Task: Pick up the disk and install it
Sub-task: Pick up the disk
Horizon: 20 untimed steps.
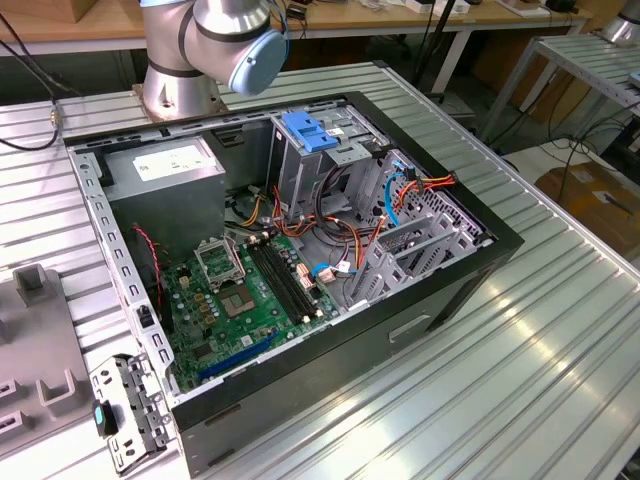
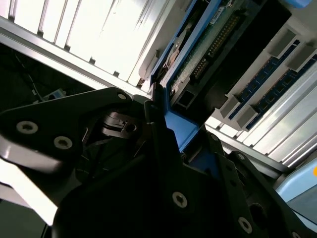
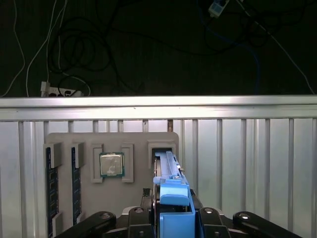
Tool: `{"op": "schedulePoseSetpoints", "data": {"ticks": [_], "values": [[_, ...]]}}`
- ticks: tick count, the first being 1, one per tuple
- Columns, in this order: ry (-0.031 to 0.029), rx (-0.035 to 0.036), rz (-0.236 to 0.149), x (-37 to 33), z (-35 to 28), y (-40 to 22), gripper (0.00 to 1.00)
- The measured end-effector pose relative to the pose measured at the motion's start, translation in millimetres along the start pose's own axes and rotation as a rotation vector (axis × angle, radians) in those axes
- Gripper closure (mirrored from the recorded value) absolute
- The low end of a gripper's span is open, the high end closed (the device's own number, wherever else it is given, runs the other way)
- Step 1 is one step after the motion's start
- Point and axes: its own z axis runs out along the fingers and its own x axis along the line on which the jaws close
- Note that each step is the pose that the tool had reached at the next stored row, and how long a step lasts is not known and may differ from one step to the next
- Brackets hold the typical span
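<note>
Gripper: seen in both wrist views [image 3: 173, 212] [image 2: 184, 131]; it is closed on the disk, with one dark finger set against each flat side.
Disk: held edge-on; a blue side rail is shown in the first wrist view [image 3: 173, 196], and a green circuit board and a row of connector pins are shown in the second wrist view [image 2: 203, 54].
Disk position: the far end is met by a recess in a grey fixture plate [image 3: 136, 141]. Whether it is seated there or lifted clear cannot be told.
Fixture plate: laid flat on the ribbed aluminium counter [image 3: 247, 163]. A processor chip [image 3: 111, 164] is kept in the pocket just beside the disk's recess, and two memory modules [image 3: 75, 193] are slotted beyond that. The modules are also caught in the second wrist view [image 2: 270, 84].
Computer case: an open black tower [image 1: 500, 240] is laid on its side on the counter [image 1: 520, 380], filling the middle of the frame in the exterior view.
Case contents: a green motherboard [image 1: 240, 300] is seen lower centre, a grey power supply [image 1: 165, 170] upper left, and a metal drive cage topped by a blue latch [image 1: 305, 135] upper centre.
Robot arm: its base and a blue-capped joint [image 1: 215, 40] are seen at the top of the frame, behind the case.
</note>
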Motion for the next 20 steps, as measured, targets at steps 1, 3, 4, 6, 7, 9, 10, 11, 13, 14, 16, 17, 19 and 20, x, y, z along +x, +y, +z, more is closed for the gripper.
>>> {"op": "schedulePoseSetpoints", "data": {"ticks": [1,3,4,6,7,9,10,11,13,14,16,17,19,20], "values": [[0.0001,-0.0001,0.000,0.0,-1.2,0.0,0.63],[0.0001,-0.0002,0.000,0.0,-3.6,0.0,0.63],[0.0000,0.0000,0.000,0.0,-4.5,-0.1,0.63],[-0.0001,0.0002,0.000,0.0,-4.5,-0.1,0.63],[0.0000,-0.0001,0.000,0.0,-4.8,-0.1,0.63],[0.0000,-0.0001,0.000,0.0,-4.9,-0.1,0.63],[0.0000,-0.0001,0.000,0.0,-5.0,-0.1,0.63],[0.0001,-0.0002,0.000,0.0,-5.3,-0.1,0.63],[0.0001,-0.0002,0.000,0.0,-6.2,-0.1,0.63],[0.0001,-0.0001,0.000,0.0,-7.0,-0.1,0.63],[0.0000,-0.0001,0.000,0.0,-8.1,-0.1,0.63],[0.0000,-0.0001,0.000,0.0,-8.8,-0.1,0.63],[0.0000,0.0000,0.000,0.0,-10.1,-0.2,0.63],[0.0000,0.0000,0.000,0.0,-10.5,-0.2,0.63]]}}
